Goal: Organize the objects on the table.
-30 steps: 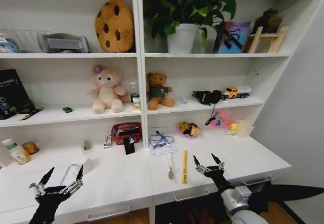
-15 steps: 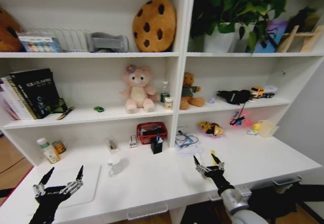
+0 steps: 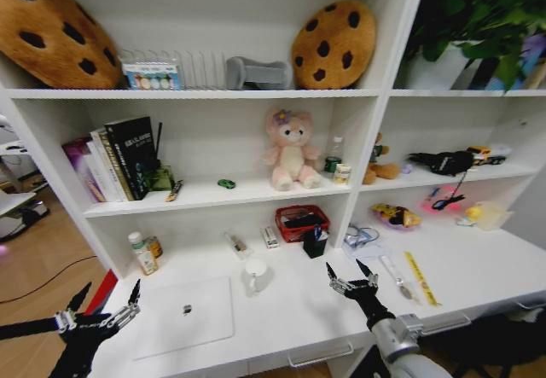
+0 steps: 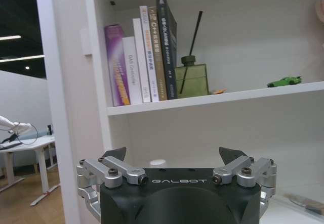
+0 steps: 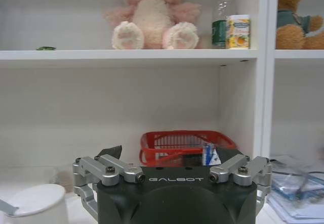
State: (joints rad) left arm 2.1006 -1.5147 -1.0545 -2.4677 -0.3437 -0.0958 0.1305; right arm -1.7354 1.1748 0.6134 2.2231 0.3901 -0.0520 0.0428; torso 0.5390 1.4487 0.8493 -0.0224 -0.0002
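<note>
Both arms raised idle before the long white surface (image 3: 281, 318).
I see the slim silver laptop (image 3: 183, 316) lying flat at left; left gripper (image 3: 95, 312) and right gripper (image 3: 351, 279) hover, fingers spread, empty; small green toy car (image 3: 226, 183) on shelf.

table (image 3: 281, 310): smooth matt white | laptop (image 3: 183, 314): matt silver metal | basket (image 3: 299, 220): red plastic mesh

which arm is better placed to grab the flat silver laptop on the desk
Left, probably. The left hand, fingers open, hovers just beside the slim silver laptop at the long white desk's left end. The right hand, also open, hangs farther right, past the white mug.
</note>
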